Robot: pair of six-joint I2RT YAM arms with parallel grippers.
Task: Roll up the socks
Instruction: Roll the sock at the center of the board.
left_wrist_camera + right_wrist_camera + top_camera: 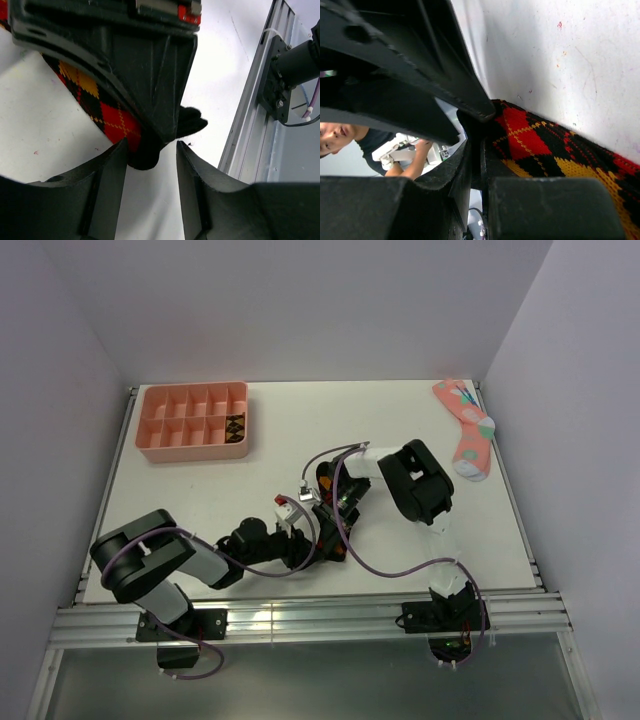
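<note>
White tabletop (pixel 400 430) sits bare and bright behind both my wrists, near the front edge where my arms meet. My right gripper (pixel 476 150) is nearly closed, its two fingers pinching the dark edge at one end of the red-and-orange argyle sock (pixel 535 145). From that pinch the sock runs away flat along the table. My left gripper (pixel 151 147) stands about half open right below it. The sock's dark tip hangs between the left fingers, close against one of them and apart from the other, so I judge the left has no grip on it yet. From the left wrist view the diamonds (pixel 112 120) lie spread out behind the right gripper's body, with no coil showing, so this sock looks unrolled, at most held ready for a first turn. Further out, at the far left of the table, the pink divided tray (pixel 150 445) holds a dark tan-diamond argyle sock (pixel 235 427) in its near right corner compartment. It looks bundled, which suggests about half the job is done. Well apart at the far right lies a pink sock (pixel 468 435), untouched.
</note>
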